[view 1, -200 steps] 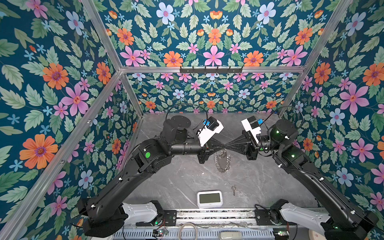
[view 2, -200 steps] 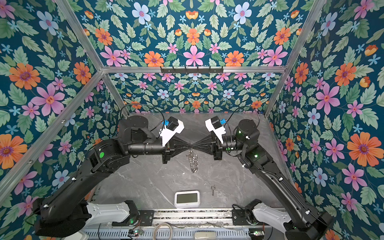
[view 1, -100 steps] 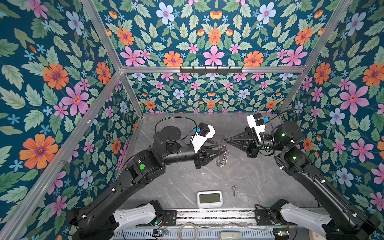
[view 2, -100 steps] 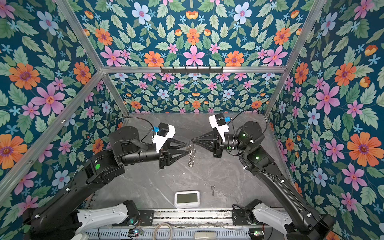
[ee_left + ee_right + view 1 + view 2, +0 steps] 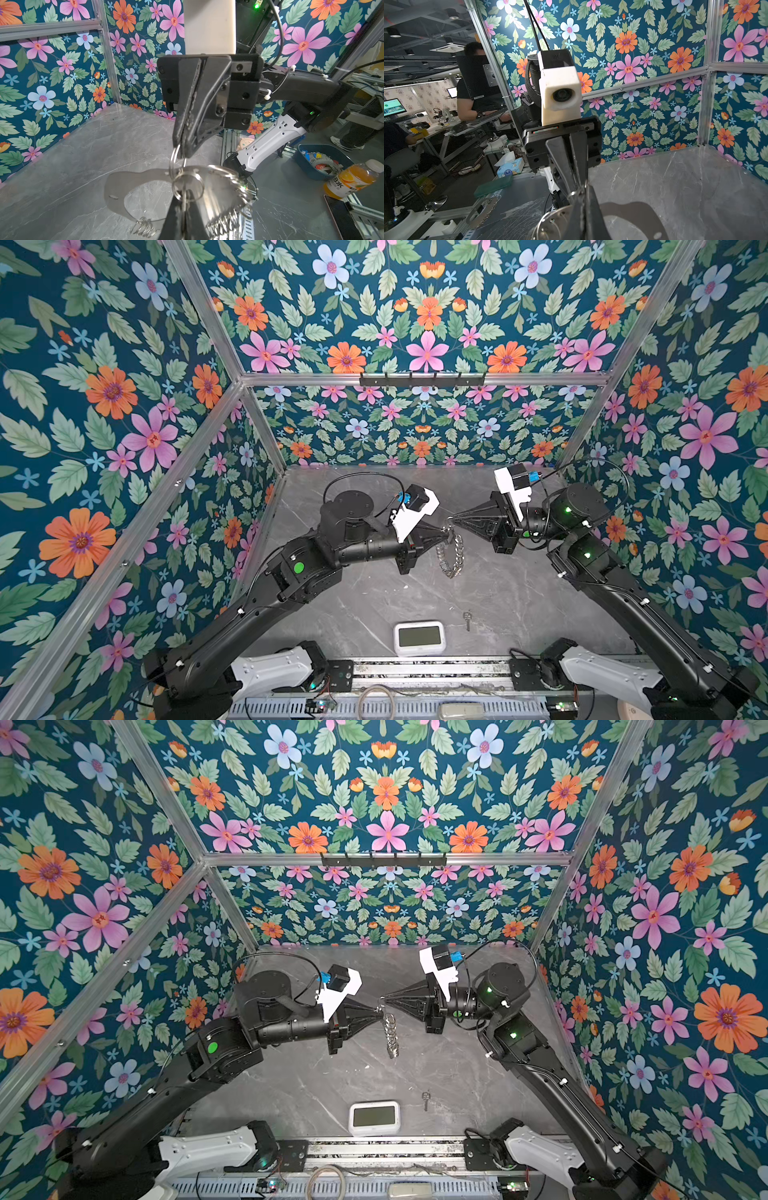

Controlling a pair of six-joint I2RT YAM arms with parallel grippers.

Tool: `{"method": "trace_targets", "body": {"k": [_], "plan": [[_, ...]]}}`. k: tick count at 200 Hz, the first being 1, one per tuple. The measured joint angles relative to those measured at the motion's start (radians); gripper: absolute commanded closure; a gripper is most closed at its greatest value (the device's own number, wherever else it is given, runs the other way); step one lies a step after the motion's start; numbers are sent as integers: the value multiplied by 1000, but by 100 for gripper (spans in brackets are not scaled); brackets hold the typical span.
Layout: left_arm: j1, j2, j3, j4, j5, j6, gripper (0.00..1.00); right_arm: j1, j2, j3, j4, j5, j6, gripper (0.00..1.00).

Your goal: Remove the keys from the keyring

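My two grippers meet above the middle of the tabletop (image 5: 374, 597), tips nearly touching in both top views. My right gripper (image 5: 454, 519) is pressed together on the keyring (image 5: 451, 558). It pinches one silver ring (image 5: 174, 158) at the upper edge, so the C-shaped plate (image 5: 116, 187) hangs below my fingertips with its row of small rings dangling along the rim.

My left gripper (image 5: 448, 536) sits just under and beside the right one's tip. In the left wrist view its fingers (image 5: 172, 220) are closed together on the slim shaft of a hanging key (image 5: 184, 200). That shaft runs down from a second ring (image 5: 188, 187) threaded through the keyring's edge. I cannot make out the key's head among the overlapping rings. The right gripper (image 5: 181, 148) comes in from above the same cluster, close to my left fingers but on a different ring.

In a top view the keyring (image 5: 392, 1033) appears edge-on, a narrow strip of rings hanging between the two tips.

The loose key (image 5: 468, 619) lies flat on the tabletop near the front edge. It is just to the right of the white clock (image 5: 419, 637) and well apart from the keyring and from both grippers.
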Motion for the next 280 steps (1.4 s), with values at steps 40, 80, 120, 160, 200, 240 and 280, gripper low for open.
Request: {"method": "trace_targets", "body": {"k": [40, 80, 120, 160, 200, 240, 280], "plan": [[0, 20, 0, 4, 11, -5, 100, 0, 1, -18, 43, 11, 32, 100], [0, 50, 3, 19, 42, -6, 100, 0, 10, -27, 82, 11, 68, 100], [0, 74, 10, 9, 62, -6, 62, 0, 10, -28, 97, 18, 89, 100], [0, 13, -1, -35, 36, -10, 59, 1, -2, -28, 89, 25, 85, 100], [0, -57, 14, -101, -31, 2, 58, 0, -16, -32, 78, 27, 66, 100], [1, -29, 73, -95, -43, 48, 62, -2, -9, -39, 74, 17, 66, 100], [20, 15, 101, -91, -40, 92, 67, -4, -10, -40, 74, -16, 66, 100]]}}
